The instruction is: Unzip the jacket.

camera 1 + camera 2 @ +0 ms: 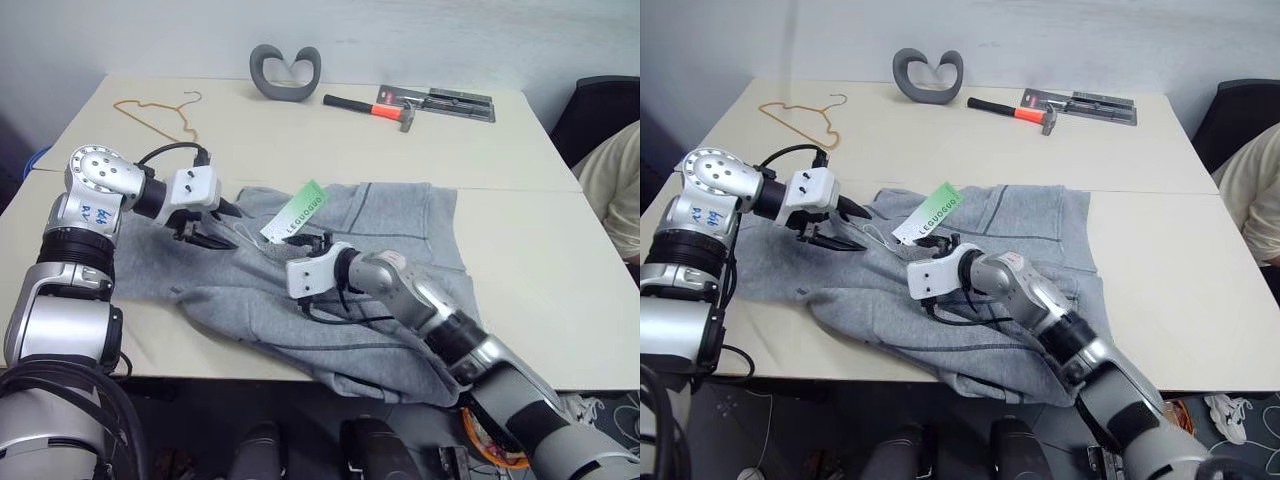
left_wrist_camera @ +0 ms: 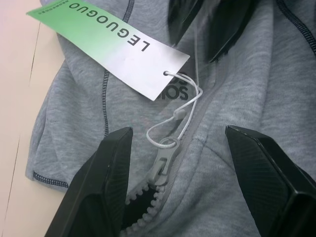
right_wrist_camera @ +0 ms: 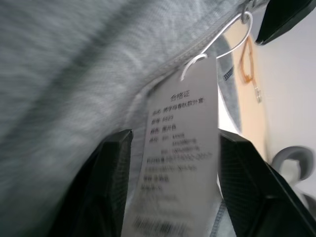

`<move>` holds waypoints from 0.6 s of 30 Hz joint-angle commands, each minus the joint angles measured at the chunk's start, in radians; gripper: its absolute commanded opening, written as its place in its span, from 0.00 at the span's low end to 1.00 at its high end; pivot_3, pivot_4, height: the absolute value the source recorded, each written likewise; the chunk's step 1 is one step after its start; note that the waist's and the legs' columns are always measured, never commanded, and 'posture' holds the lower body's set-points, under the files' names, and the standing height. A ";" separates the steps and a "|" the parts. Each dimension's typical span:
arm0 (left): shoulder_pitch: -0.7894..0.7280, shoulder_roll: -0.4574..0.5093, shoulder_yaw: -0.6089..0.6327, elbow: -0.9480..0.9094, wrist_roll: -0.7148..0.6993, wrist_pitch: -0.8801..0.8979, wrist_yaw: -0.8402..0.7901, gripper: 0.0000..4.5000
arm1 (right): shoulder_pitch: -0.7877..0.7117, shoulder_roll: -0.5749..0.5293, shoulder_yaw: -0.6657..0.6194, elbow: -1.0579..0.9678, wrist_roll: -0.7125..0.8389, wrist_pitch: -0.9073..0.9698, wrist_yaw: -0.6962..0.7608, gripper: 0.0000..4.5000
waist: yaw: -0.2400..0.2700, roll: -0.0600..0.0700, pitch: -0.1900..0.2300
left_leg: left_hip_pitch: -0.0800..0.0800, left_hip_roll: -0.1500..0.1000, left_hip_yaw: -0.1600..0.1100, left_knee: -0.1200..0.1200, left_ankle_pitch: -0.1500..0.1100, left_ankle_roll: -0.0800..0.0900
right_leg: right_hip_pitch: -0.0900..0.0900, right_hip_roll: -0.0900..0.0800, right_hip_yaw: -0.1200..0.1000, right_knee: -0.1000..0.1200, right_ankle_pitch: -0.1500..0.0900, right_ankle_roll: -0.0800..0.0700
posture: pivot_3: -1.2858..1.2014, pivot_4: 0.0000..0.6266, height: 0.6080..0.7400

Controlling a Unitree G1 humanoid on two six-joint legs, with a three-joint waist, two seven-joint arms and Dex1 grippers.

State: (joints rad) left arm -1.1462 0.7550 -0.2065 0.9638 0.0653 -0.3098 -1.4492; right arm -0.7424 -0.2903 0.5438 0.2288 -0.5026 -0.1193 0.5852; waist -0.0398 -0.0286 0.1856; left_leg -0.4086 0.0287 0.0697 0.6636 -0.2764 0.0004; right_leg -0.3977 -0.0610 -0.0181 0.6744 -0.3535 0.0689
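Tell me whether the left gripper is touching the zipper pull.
Apart. In the left wrist view the left gripper stands open, fingers either side of the zipper pull, with grey jacket showing between.

so the grey jacket [image 1: 370, 290] is spread rumpled across the front of the beige table [image 1: 540, 270], its white-and-green tag [image 1: 296, 211] lying on top near the collar. left gripper [image 1: 208, 236] sits at the jacket's left edge next to that tag, right gripper [image 1: 318, 246] just under the tag. Further back: a wire hanger [image 1: 165, 112], a grey curved thing [image 1: 285, 73] and a hammer [image 1: 372, 109] beside a packaged tool [image 1: 440, 102].
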 commanded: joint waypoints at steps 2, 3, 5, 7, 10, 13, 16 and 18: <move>-0.005 0.011 0.020 -0.003 0.002 -0.023 0.012 0.70 | 0.026 -0.002 -0.030 -0.136 0.019 0.056 0.044 0.92 | -0.006 0.000 0.000 | 0.000 0.000 0.000 0.000 0.000 0.000 | 0.000 0.000 0.000 0.000 0.000 0.000 | 0.52 0.24 1.00; -0.004 0.010 0.020 -0.004 0.001 -0.023 0.012 0.70 | 0.026 0.001 -0.029 -0.152 0.018 0.069 0.051 0.99 | -0.006 0.000 0.000 | 0.000 0.000 0.000 0.000 0.000 0.000 | 0.000 0.000 0.000 0.001 0.000 0.000 | 0.52 0.24 1.00; -0.004 0.008 0.021 -0.004 -0.001 -0.024 0.012 0.70 | 0.012 0.013 -0.027 -0.171 0.018 0.095 0.063 0.99 | -0.008 0.000 0.000 | 0.001 0.000 0.000 0.000 0.000 0.000 | 0.000 0.000 0.000 0.001 0.000 0.000 | 0.52 0.24 1.00; -0.008 0.005 0.021 -0.003 -0.001 -0.023 0.013 0.70 | -0.020 0.033 -0.019 -0.163 0.006 0.114 0.065 0.99 | -0.009 0.000 0.000 | 0.001 0.000 0.000 0.000 0.000 0.000 | 0.000 0.000 0.000 0.001 0.000 0.000 | 0.52 0.24 1.00; -0.016 0.001 0.020 0.001 0.001 -0.020 0.017 0.70 | -0.078 0.066 -0.005 -0.087 -0.022 0.114 0.036 0.99 | -0.013 0.000 0.000 | 0.001 0.000 0.000 0.000 0.000 0.000 | 0.000 0.000 0.000 0.001 0.000 0.000 | 0.52 0.24 1.00; -0.021 -0.004 0.020 0.001 0.002 -0.017 0.020 0.70 | -0.137 0.110 0.011 0.055 -0.047 0.090 -0.019 0.99 | -0.015 0.000 0.000 | 0.001 0.000 0.000 0.000 0.000 0.000 | 0.000 0.000 -0.001 0.001 0.000 0.000 | 0.52 0.24 1.00; -0.018 -0.006 0.020 -0.004 0.000 -0.014 0.021 0.70 | -0.185 0.138 0.025 0.195 -0.071 0.048 -0.069 0.99 | -0.015 0.000 0.000 | 0.001 0.000 0.000 0.000 0.000 0.000 | 0.000 0.000 -0.001 0.001 0.000 0.000 | 0.52 0.24 1.00; -0.014 -0.008 0.021 -0.007 -0.001 -0.013 0.021 0.70 | -0.210 0.152 0.030 0.273 -0.078 0.021 -0.093 0.99 | -0.015 0.000 0.000 | 0.001 0.000 0.000 0.000 0.000 0.000 | 0.000 0.000 -0.001 0.001 0.000 0.000 | 0.52 0.24 1.00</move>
State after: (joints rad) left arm -1.1462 0.7428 -0.2054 0.9739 0.0678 -0.3212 -1.4319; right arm -0.9210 -0.1503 0.5764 0.4694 -0.5748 -0.0697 0.5210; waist -0.0553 -0.0286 0.1856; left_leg -0.4079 0.0286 0.0702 0.6633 -0.2762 0.0000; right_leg -0.3979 -0.0614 -0.0192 0.6753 -0.3535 0.0689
